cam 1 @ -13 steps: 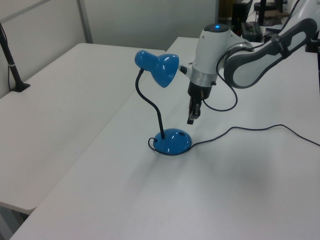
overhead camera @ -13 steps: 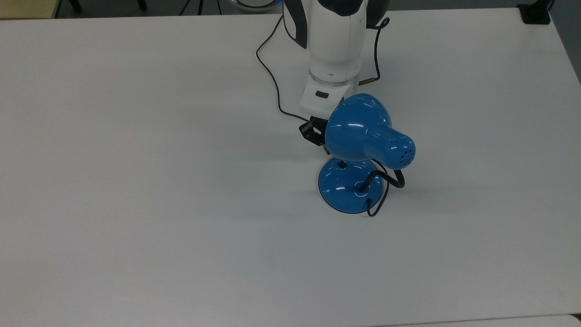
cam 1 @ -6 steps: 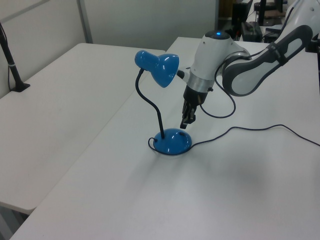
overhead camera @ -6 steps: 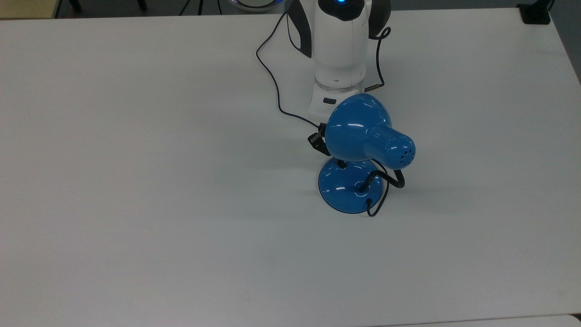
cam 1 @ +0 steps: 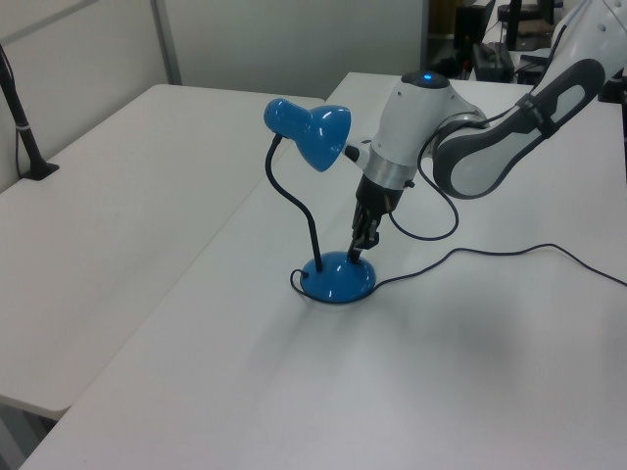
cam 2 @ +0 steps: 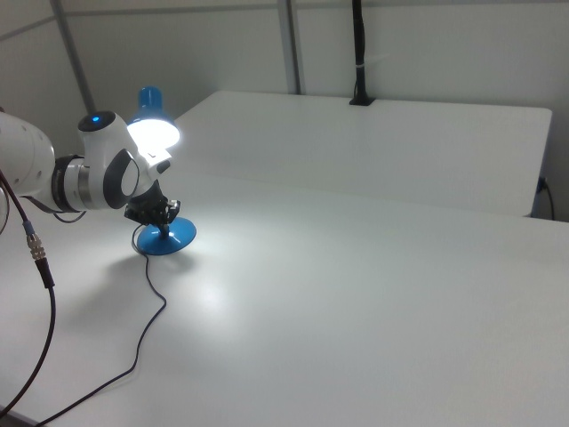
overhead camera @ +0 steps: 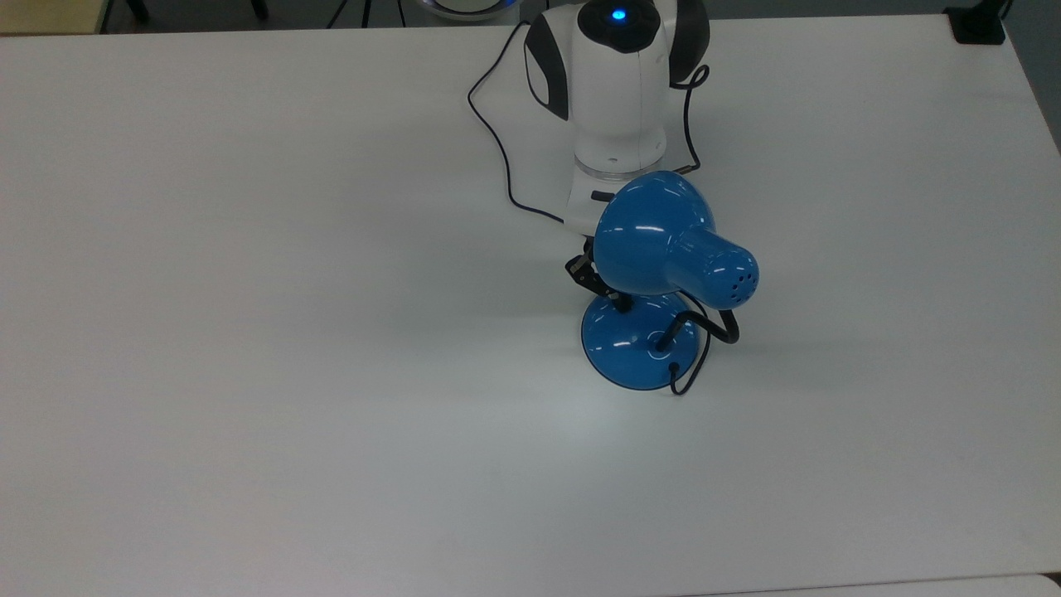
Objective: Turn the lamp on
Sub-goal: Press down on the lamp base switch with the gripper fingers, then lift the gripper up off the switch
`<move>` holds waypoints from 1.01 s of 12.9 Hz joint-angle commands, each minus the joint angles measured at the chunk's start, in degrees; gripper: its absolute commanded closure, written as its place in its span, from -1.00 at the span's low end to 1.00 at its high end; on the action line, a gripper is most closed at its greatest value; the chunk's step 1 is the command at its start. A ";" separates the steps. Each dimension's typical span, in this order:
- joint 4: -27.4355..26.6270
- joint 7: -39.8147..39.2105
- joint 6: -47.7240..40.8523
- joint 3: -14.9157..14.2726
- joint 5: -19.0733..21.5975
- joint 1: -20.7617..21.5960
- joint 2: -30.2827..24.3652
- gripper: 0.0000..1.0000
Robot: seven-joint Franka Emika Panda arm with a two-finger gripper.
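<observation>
Pressing the lamp switch, and it looks lit

Going left to right in the left view: the lamp [cam 1: 328,211] stands mid-desk [cam 1: 196,323], well in from every edge, shade up on its bent neck. Right beside it the end effector [cam 1: 358,252] tips down onto the blue base [cam 1: 337,278], where I'd guess the switch sits, hence the steep angle. Its fingers are shut together. In the right view the shade glows and light pools on the desk, so the job looks done. Cord [cam 1: 490,252] trails toward the right edge.
</observation>
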 commanded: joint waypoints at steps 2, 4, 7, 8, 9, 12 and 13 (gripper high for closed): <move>0.01 -1.55 2.00 0.82 -0.67 0.05 1.37 1.00; -0.08 -1.47 1.91 0.82 -0.50 -0.21 0.85 1.00; -1.57 0.89 -0.88 0.82 -0.06 -0.56 -2.92 1.00; -1.84 2.12 -4.47 0.82 -0.06 -0.91 -4.50 1.00; -1.84 2.48 -9.12 0.73 -0.06 -1.26 -5.74 1.00; -1.58 2.58 -19.68 0.38 -0.15 -3.02 -9.17 1.00; -1.40 2.66 -22.84 0.29 -0.15 -3.81 -10.40 1.00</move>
